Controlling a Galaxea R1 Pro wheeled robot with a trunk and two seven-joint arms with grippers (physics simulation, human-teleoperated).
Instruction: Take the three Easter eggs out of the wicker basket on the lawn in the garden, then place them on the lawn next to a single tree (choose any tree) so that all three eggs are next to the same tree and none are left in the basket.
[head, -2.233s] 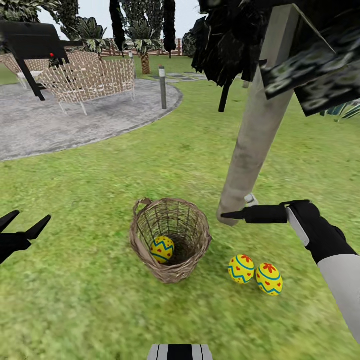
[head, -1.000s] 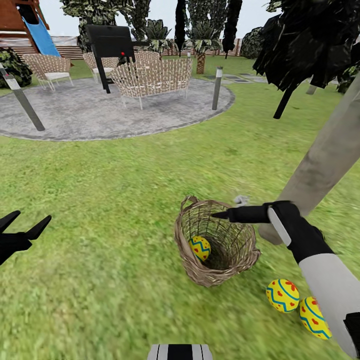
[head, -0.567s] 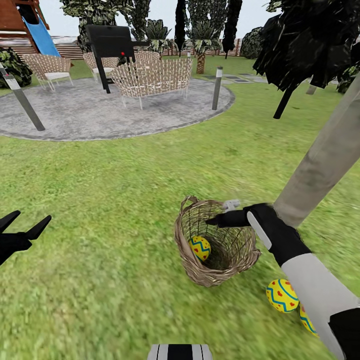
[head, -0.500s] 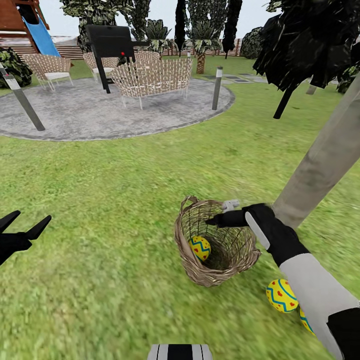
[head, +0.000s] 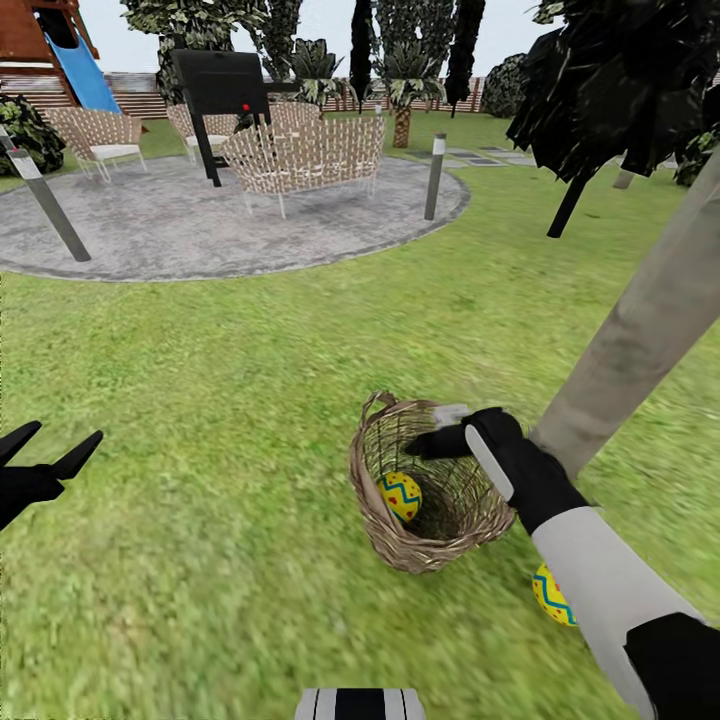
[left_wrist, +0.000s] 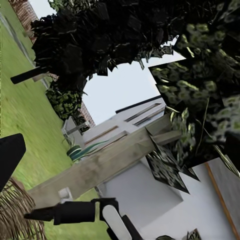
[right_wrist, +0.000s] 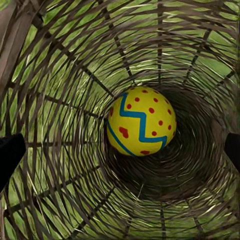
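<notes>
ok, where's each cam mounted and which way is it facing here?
Head: high on the robot, facing forward and down over the lawn; both arms show, right pincer above the wicker basket.
Left wrist: on the left arm, facing sideways across to the tree and the house; one dark fingertip shows.
Right wrist: on the right arm, facing down into the basket at an Easter egg; fingertips at both edges.
Shared: head and right wrist both see that egg.

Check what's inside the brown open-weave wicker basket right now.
One yellow Easter egg with a blue zigzag band and red marks lies at the bottom of the brown open-weave wicker basket. The right wrist view shows the bottom otherwise bare; the head view's near wall hides part of it.
</notes>
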